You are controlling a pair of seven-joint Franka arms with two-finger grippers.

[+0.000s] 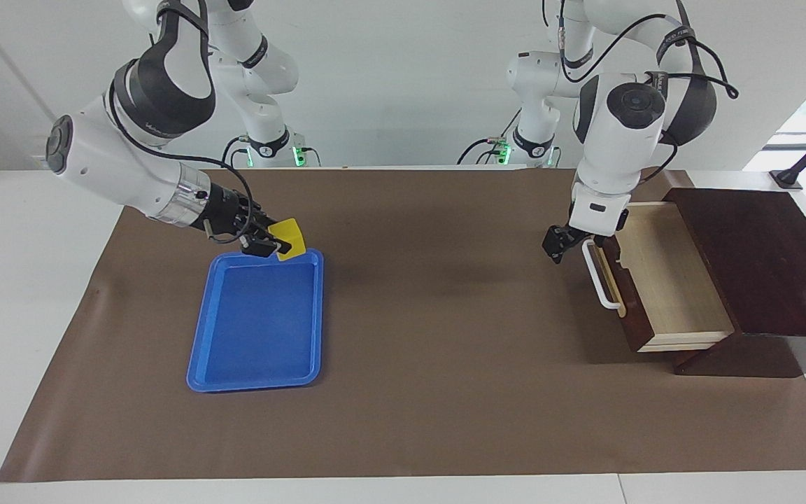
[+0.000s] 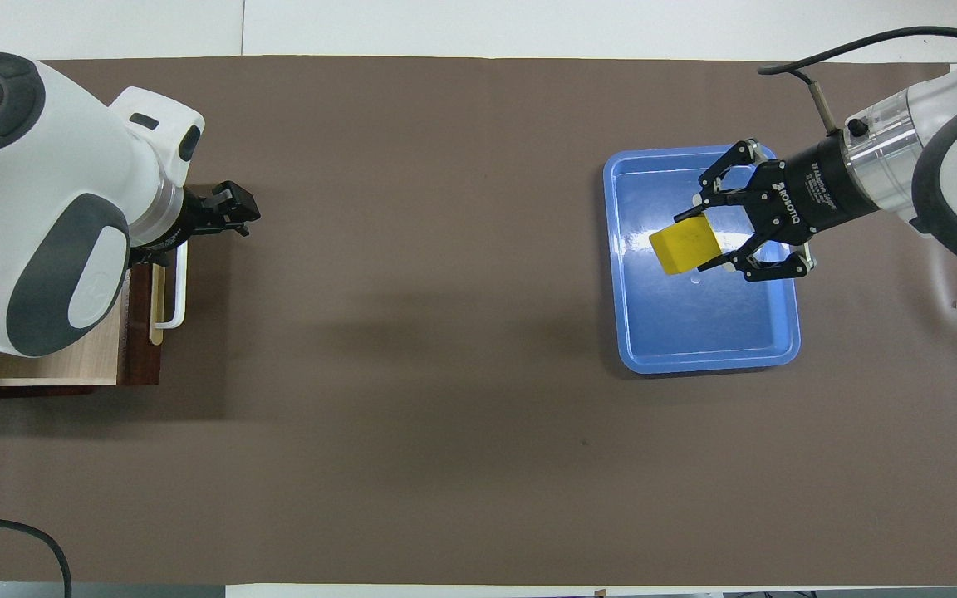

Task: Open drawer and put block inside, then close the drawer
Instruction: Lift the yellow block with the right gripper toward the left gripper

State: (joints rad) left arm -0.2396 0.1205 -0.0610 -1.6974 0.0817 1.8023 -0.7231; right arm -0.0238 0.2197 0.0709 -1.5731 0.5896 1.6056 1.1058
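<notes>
— Blue, that tray (image 1: 256,322) was, lying on the brown mat (image 1: 417,392) toward the right arm's end of the table. Did you see what hung over it?

— The right gripper (image 1: 278,246), up in the air over the tray's side facing the drawer. Its fingers (image 2: 715,198) were clamped on the block (image 1: 288,239), a small yellow cube, tilted and lifted clear of the tray.

— So the block was in the air, well apart from the drawer (image 1: 662,280)?

— Yes, most of the table lay between them. In the middle there was only mat.

— And at the left arm's end?

— The drawer stood pulled out of its dark wooden box (image 1: 767,266), the pale wood inside showing, nothing in it that I could see. Its white handle (image 1: 597,276) faced the middle of the table.

— The left gripper (image 1: 557,246)?

— It hung just beside the handle, toward the end farther from the robots. Its fingers stood apart with nothing between them. Whether a fingertip brushed the bar, I couldn't tell.
</notes>
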